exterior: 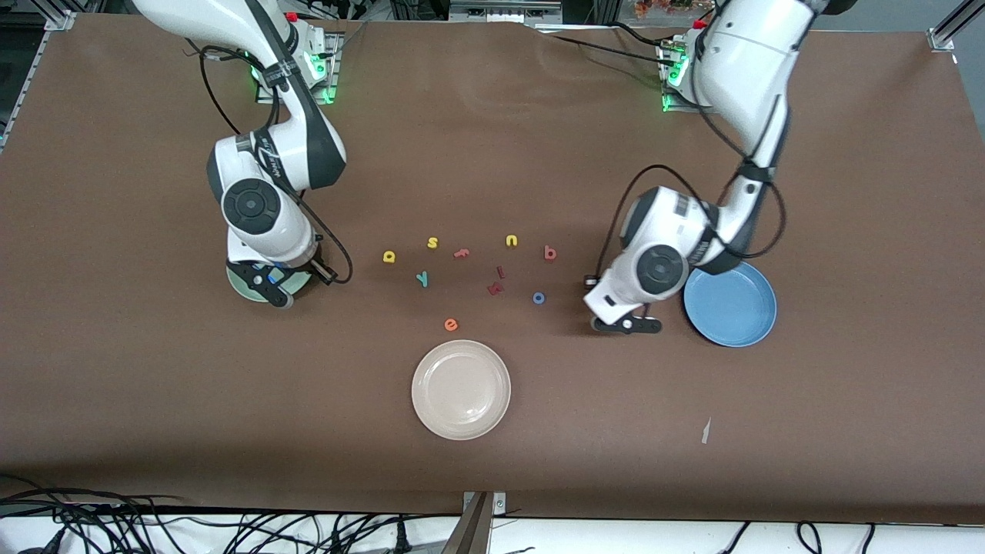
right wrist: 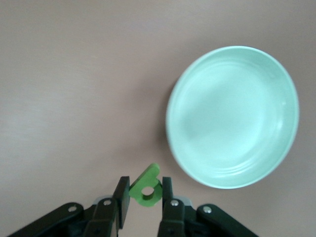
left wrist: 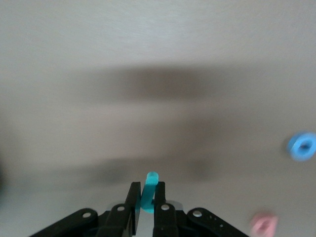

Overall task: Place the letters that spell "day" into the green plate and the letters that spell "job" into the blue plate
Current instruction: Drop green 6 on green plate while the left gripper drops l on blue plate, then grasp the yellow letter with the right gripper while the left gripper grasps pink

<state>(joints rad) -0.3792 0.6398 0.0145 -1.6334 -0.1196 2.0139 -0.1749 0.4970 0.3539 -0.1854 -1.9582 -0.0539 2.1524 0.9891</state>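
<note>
Front view: right end effector (right wrist: 143, 195) is gripping the green letter (right wrist: 146, 186) over the green plate (right wrist: 232, 116), release due next; left end effector (left wrist: 146, 200) is pinching the teal j (left wrist: 148, 192) beside the blue plate (exterior: 731, 305).

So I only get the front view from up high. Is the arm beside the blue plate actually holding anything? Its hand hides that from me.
Observer: Yes. The left wrist view shows the left arm's jaws shut on a teal letter, which stands upright between them.
Operator: And the other arm?
Observer: The right arm's jaws are shut on an olive-green letter with a small round hole in it.
Operator: Is anything in the green plate yet? The arm covers most of it for me.
Observer: No. In the right wrist view the green plate is bare inside.
</note>
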